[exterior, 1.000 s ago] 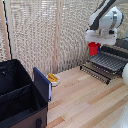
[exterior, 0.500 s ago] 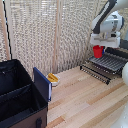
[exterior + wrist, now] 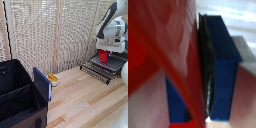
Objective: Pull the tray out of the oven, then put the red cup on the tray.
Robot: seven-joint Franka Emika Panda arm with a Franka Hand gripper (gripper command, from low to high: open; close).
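The Franka arm reached down at the exterior view's right, its gripper (image 3: 104, 50) directly above the tray (image 3: 111, 65) and closed on the red cup (image 3: 103, 55). The cup hung upright in the grip, its base at or just over the tray's bars; whether it touched them could not be told. The tray, a dark rack of thin parallel bars, lay over the pale wooden table (image 3: 85, 102), and a low black frame (image 3: 94, 73) ran along the tray's near edge. The oven itself could not be made out in the exterior view.

Well apart from the tray, toward the exterior view's left, stood a large black fabric box (image 3: 20, 100) with a blue panel (image 3: 43, 84) against the side facing the tray. Between that box and the tray, nearer the box, a yellow item (image 3: 52, 78) lay on the table just beside the blue panel. A woven cream screen (image 3: 50, 35) stood behind everything.

In the wrist view the red cup (image 3: 163, 55) filled much of the picture, blurred and very close, with a blue finger pad (image 3: 223, 70) pressed alongside it.
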